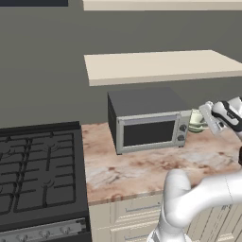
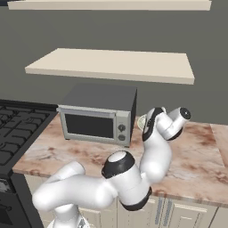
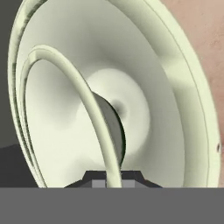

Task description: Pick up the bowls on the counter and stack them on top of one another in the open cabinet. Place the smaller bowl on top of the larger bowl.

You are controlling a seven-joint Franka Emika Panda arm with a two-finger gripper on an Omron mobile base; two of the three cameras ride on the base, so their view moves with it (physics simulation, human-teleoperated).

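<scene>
End effector [image 3: 113,181] clamps smaller bowl [image 3: 57,127] rim inside larger bowl [image 3: 175,87]

Microwave [image 1: 147,120] sits on the surface [image 1: 142,170], stove [image 1: 40,175] at its 9 o'clock. Bowls [image 1: 197,120] on the surface at microwave's 3 o'clock, smaller bowl [image 3: 65,127] inside larger bowl [image 3: 175,87]. Open cabinet [image 1: 160,66] shelf at 12 o'clock above microwave.

Under my arm runs the counter [image 1: 142,168], pinkish-beige marble with brown veins, with the black stove top [image 1: 38,163] set in at its left end. The grey microwave [image 1: 146,120] stands directly on it toward the back wall. Just right of the microwave a pale greenish-white bowl [image 1: 196,121] is at counter level, partly hidden behind my wrist.
</scene>
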